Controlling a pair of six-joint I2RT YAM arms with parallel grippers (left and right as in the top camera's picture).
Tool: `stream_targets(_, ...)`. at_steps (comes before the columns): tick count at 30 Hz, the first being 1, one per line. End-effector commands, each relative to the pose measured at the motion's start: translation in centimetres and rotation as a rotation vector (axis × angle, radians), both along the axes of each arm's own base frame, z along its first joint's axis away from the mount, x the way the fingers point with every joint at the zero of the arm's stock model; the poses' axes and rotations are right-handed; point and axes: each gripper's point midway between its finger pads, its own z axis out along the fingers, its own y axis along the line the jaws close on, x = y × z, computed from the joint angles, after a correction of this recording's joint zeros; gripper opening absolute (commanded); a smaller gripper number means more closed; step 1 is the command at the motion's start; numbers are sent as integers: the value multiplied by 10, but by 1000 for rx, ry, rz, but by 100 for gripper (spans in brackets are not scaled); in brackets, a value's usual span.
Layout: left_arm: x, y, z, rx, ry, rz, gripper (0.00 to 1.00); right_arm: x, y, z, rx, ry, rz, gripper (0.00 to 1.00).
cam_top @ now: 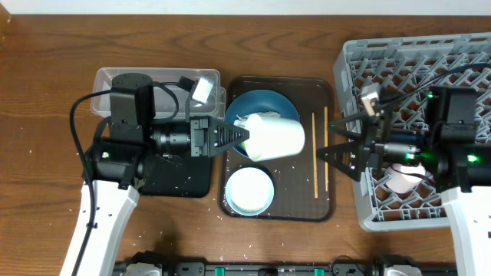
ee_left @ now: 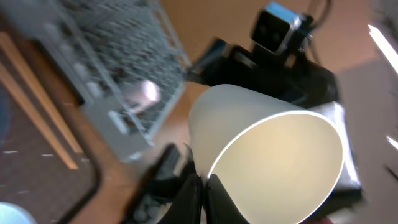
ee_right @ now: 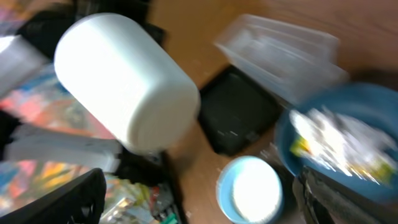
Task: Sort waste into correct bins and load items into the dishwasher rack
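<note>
My left gripper (cam_top: 244, 139) is shut on the rim of a white cup (cam_top: 273, 137) and holds it on its side above the dark-blue bowl (cam_top: 261, 103). The left wrist view shows the cup's white inside (ee_left: 277, 165) and the jaws (ee_left: 205, 190) pinching its rim. My right gripper (cam_top: 331, 153) is open and empty beside two chopsticks (cam_top: 314, 153), between the brown tray and the dishwasher rack (cam_top: 360, 65). The other cup (cam_top: 402, 178) lies in the rack. In the right wrist view the dark-blue bowl (ee_right: 367, 102) holds tissue (ee_right: 336, 140) and a wrapper (ee_right: 301, 147). The pale-blue bowl (cam_top: 249, 190) sits on the brown tray.
The brown serving tray (cam_top: 326, 207) lies in the middle. The clear tub (cam_top: 153, 80) stands at the back left and the black tray (cam_top: 184, 178) in front of it. Glints of light lie scattered on the black tray and the table.
</note>
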Motion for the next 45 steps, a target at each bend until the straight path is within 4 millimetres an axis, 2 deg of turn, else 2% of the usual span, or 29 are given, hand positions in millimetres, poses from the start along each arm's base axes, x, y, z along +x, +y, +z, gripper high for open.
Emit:
stream_targets(1, -22, -1, 21, -101, 9, -133, 6, -22, 23, 23, 117, -41, 159, 93)
stream_targets(7, -22, -1, 21, -101, 10, -133, 6, -23, 44, 39, 143, -93, 228, 93)
stream_targets(11, -22, -1, 21, -101, 10, -133, 6, -31, 60, 47, 159, -119, 288, 88)
stream_targets(15, -22, -1, 21, -101, 10, -133, 6, -41, 73, 45, 145, -133, 329, 73)
stream_targets(19, -22, -1, 21, -100, 10, -132, 6, -46, 79, 44, 143, -132, 354, 72)
stream_targets(22, -22, -1, 21, -100, 9, -132, 6, -46, 79, 44, 143, -131, 354, 68)
stream_targets(23, -22, -1, 21, -100, 9, -132, 6, -46, 79, 44, 143, -130, 354, 69)
stream_targets(25, -22, -1, 21, -100, 8, -131, 6, -48, 79, 43, 142, -122, 357, 80)
stream_targets(26, -22, -1, 21, -101, 6, -132, 6, -48, 79, 43, 141, -118, 357, 80)
stream_targets(33, -21, -1, 21, -99, -3, -129, 6, -49, 79, 43, 142, -112, 361, 52)
stream_targets(35, -19, -1, 21, -94, -4, -122, 17, -46, 79, 42, 134, -114, 346, 52)
stream_targets(36, -18, -1, 20, -90, -4, -116, 37, -42, 77, 40, 122, -115, 322, 51)
stream_targets(39, -17, -1, 19, -86, -5, -111, 72, -18, 61, 31, 49, -78, 158, 51)
stream_targets(40, -17, -1, 19, -86, -5, -111, 76, -7, 51, 26, 13, -62, 76, 51)
stream_targets(42, -17, -1, 19, -86, -5, -111, 81, 18, 18, 11, -91, -4, -155, 52)
stream_targets(44, -17, -1, 19, -85, -5, -110, 82, 38, -29, -7, -208, 93, -431, 52)
stream_targets(45, -17, -1, 19, -84, -5, -108, 83, 44, -60, -17, -273, 151, -590, 51)
